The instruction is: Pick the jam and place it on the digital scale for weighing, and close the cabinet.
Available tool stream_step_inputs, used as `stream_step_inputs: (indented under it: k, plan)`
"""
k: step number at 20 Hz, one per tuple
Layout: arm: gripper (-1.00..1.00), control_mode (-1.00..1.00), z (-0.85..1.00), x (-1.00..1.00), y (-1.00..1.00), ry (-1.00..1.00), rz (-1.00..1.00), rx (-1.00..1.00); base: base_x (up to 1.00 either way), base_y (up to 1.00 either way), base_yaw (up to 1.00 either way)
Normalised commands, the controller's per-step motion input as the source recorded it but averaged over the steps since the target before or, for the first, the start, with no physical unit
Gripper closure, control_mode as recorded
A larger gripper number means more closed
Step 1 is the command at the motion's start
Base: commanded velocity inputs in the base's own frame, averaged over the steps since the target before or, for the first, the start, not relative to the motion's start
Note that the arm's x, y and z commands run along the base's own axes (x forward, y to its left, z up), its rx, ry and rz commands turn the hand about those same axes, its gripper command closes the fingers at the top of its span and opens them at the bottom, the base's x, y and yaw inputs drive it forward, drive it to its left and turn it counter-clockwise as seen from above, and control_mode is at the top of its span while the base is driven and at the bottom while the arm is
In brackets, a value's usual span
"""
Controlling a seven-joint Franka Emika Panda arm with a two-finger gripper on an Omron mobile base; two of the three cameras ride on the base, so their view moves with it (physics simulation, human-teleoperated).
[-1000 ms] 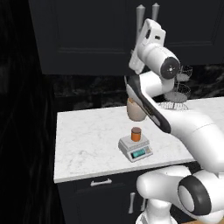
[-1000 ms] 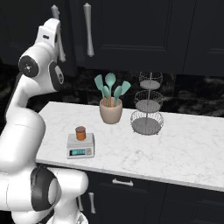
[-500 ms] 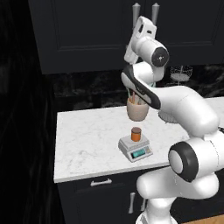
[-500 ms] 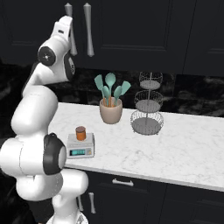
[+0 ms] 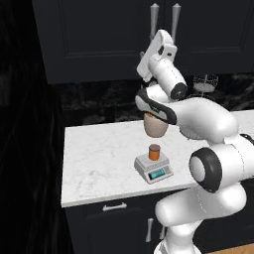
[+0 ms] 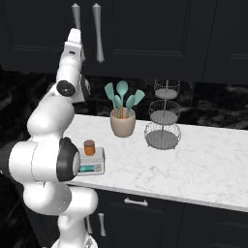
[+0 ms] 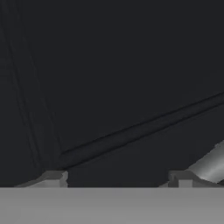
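Note:
The jam (image 5: 154, 152) (image 6: 89, 147), an orange jar with a dark lid, stands upright on the top plate of the digital scale (image 5: 155, 170) (image 6: 92, 163) near the counter's front edge. My gripper (image 5: 158, 43) (image 6: 73, 41) (image 7: 118, 179) is raised high above it, right against the dark cabinet (image 5: 99, 39) (image 6: 145, 34) (image 7: 109, 65), by its silver bar handles (image 5: 174, 20) (image 6: 98, 31). Its fingertips stand wide apart, open, with nothing between them. A handle (image 7: 210, 166) shows at the lower right of the hand view. The doors look flush with the cabinet front.
A beige crock (image 6: 122, 123) (image 5: 156, 124) with teal utensils stands behind the scale, partly hidden by my arm in the left base view. A tiered wire stand (image 6: 163, 121) (image 5: 205, 83) sits to its right. The white marble counter (image 5: 99, 158) runs over dark drawers.
The arm has folded up and the hand has slid a little along the cabinet front and lower. Jam and scale have not moved.

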Motion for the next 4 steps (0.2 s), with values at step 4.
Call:
stream_step_inputs:
  k: [4]
  plan:
    - [-1.00, -1.00, -0.64, 1.00, -0.08, 0.22, 0.02, 0.00, 0.00, 0.00, 0.00]
